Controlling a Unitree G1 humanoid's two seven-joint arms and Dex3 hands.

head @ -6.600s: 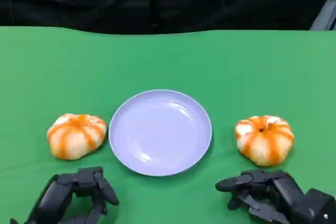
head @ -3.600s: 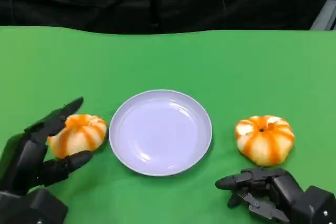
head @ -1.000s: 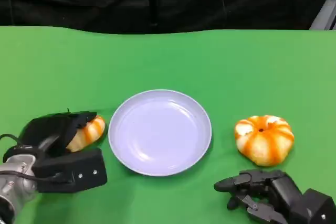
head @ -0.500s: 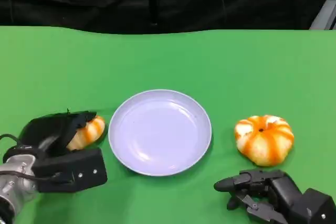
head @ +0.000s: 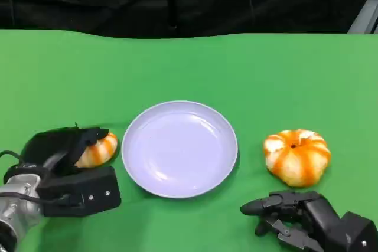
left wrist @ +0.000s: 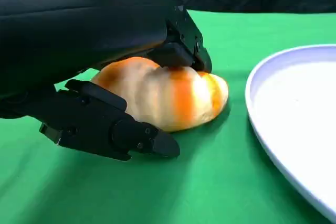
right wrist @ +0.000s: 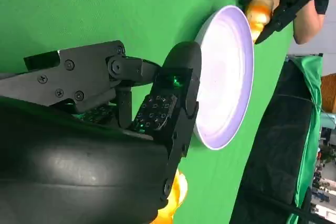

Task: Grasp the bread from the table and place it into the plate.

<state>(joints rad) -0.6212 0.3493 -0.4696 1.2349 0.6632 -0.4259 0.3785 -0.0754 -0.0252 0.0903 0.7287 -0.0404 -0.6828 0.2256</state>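
An orange-and-white striped bread [head: 101, 149] lies on the green table just left of the pale lilac plate [head: 180, 149]. My left hand [head: 62, 160] is closing around it, fingers arched over its top. In the left wrist view the bread [left wrist: 173, 95] sits between upper fingers [left wrist: 178, 51] and the thumb, resting on the cloth beside the plate's rim [left wrist: 262, 108]. A second striped bread [head: 297, 156] lies right of the plate. My right hand [head: 292, 216] rests on the table in front of it, fingers loosely apart, holding nothing. The right wrist view shows the plate [right wrist: 231, 77] and the left bread [right wrist: 261, 3].
The green table [head: 189, 69] stretches back to a black curtain behind its far edge. A person's sleeve [right wrist: 310, 19] shows beyond the table in the right wrist view. The plate holds nothing.
My left hand has reached the left bread and is closing around it; its fingers opened wide on the way. The right hand and right bread have not moved.
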